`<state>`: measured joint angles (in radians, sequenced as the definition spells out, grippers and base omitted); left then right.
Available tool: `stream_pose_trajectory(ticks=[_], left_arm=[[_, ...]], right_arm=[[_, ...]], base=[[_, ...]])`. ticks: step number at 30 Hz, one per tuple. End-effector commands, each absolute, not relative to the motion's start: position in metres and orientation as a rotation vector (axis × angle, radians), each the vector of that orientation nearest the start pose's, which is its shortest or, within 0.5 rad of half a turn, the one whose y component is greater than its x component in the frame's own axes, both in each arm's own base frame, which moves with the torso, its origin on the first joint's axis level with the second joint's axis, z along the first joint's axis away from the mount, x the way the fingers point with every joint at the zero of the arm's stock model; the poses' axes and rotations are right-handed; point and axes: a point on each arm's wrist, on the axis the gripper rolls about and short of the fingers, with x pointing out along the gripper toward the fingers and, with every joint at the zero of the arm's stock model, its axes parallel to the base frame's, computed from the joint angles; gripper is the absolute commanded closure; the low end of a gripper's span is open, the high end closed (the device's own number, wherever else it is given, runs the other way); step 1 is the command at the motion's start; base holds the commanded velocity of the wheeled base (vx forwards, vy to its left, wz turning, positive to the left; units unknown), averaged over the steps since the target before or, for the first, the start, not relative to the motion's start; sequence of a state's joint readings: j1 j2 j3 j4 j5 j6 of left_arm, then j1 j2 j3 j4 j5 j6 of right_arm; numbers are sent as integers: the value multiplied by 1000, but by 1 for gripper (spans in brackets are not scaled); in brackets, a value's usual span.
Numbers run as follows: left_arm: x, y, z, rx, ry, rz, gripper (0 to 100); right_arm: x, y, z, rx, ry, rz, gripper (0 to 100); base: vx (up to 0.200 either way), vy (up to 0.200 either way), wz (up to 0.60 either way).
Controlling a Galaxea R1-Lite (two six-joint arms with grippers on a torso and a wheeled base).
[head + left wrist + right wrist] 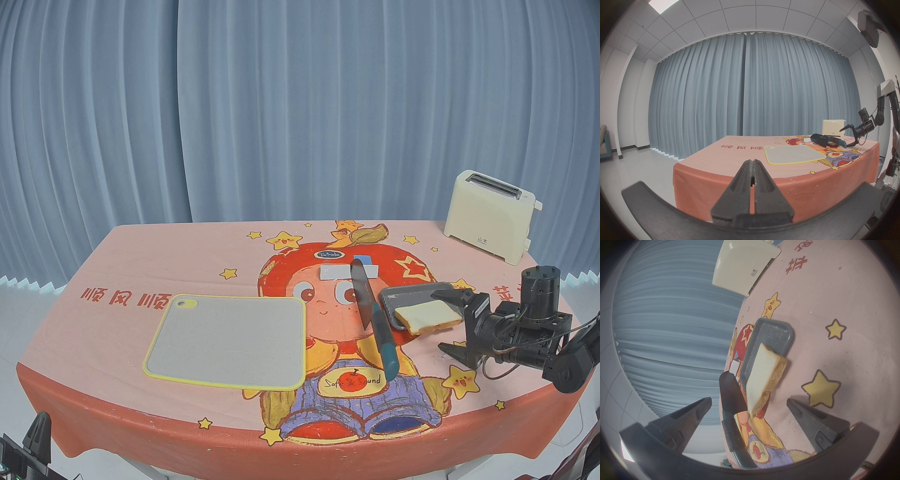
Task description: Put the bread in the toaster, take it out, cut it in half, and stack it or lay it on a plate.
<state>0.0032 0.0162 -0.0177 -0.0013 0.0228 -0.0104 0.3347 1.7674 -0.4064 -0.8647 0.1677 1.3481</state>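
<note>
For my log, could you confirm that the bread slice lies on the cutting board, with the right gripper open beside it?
Not quite: the head view shows the bread slice lying on the grey tray, not on the cutting board. The right gripper is indeed open beside it.

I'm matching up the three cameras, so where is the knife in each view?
Head view: the knife lies between the cutting board and the tray holding the bread.
Left wrist view: the knife lies past the cutting board, before the toaster.
Right wrist view: the knife lies alongside the tray and bread.
Shared landmark: the cream toaster.
</note>
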Motion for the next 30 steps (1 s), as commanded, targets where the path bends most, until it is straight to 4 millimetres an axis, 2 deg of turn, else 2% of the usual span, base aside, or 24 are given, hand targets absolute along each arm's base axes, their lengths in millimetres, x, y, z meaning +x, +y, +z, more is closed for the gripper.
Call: stream_pose_trajectory(ticks=[1, 10, 30], left_arm=[[-22, 0, 76, -11, 11, 26, 100], [-22, 0, 76, -11, 11, 26, 100], [-22, 0, 76, -11, 11, 28, 100]], right_arm=[[244, 88, 99, 1266, 715, 101, 0], [256, 77, 104, 1299, 662, 75, 0], [263, 78, 92, 1294, 700, 42, 0]], base=[[0, 0, 0], [0, 0, 0], [0, 0, 0]])
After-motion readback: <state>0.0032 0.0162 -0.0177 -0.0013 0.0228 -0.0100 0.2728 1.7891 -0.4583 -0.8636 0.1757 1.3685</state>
